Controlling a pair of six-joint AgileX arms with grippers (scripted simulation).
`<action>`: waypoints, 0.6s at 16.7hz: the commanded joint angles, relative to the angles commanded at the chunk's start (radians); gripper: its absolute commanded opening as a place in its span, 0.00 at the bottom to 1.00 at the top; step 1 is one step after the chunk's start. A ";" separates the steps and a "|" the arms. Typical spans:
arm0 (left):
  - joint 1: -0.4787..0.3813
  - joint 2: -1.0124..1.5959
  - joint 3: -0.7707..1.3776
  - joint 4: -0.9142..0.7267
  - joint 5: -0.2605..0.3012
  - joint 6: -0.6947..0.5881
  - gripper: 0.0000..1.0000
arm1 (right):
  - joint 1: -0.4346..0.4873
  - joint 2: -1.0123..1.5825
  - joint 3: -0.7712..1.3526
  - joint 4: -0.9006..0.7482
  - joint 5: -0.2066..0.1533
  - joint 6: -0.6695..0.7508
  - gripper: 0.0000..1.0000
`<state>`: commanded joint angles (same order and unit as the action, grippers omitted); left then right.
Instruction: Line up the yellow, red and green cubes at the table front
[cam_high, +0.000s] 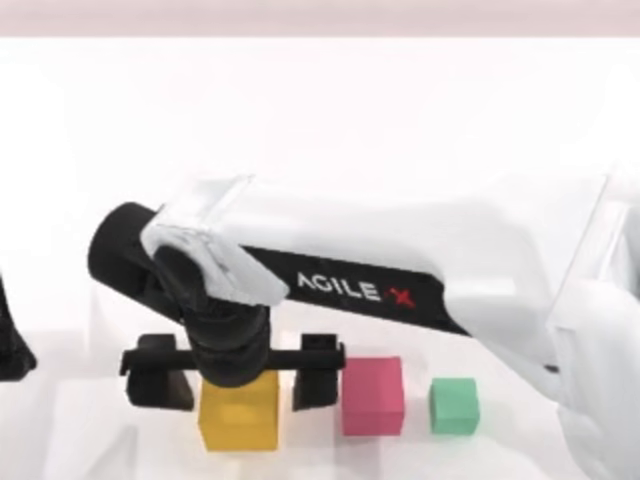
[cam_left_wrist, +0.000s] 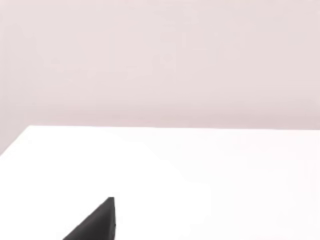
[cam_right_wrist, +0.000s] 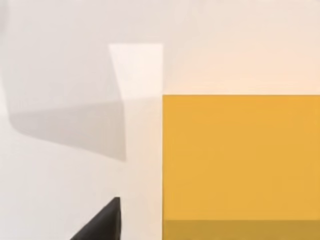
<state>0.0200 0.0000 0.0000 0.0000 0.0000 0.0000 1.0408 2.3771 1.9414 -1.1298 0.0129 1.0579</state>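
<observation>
My right tool (cam_high: 236, 378) hangs over the yellow cube (cam_high: 240, 415) at the counter (cam_high: 330, 130) front, fingers spread wide to either side, gripping nothing. Red cube (cam_high: 372, 396) and green cube (cam_high: 454, 405) sit in line to its right. The yellow one looks rigid, light and matte; I would pinch its flat opposite sides mid-height. My left tool (cam_high: 12, 350) is parked at the left edge.

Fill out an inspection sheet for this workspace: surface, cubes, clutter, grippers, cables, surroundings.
Surface: plain white table, bare apart from the cubes.
Job's things: yellow cube, red cube and green cube stand in a row near the front edge, left to right, with gaps between them.
Clutter: nothing seen.
Grippers: right gripper is over the yellow cube, fingers open either side of it, not touching. Left gripper is parked at the table's left edge, barely in view.
Cables: nothing seen.
Surroundings: pale pinkish wall behind the table.
</observation>
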 joint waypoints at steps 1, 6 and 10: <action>0.000 0.000 0.000 0.000 0.000 0.000 1.00 | 0.000 0.000 0.000 0.000 0.000 0.000 1.00; 0.000 0.000 0.000 0.000 0.000 0.000 1.00 | 0.003 -0.006 0.071 -0.073 0.000 0.001 1.00; 0.000 0.000 0.000 0.000 0.000 0.000 1.00 | 0.007 -0.019 0.200 -0.225 -0.001 0.001 1.00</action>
<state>0.0200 0.0000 0.0000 0.0000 0.0000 0.0000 1.0474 2.3576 2.1419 -1.3553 0.0122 1.0591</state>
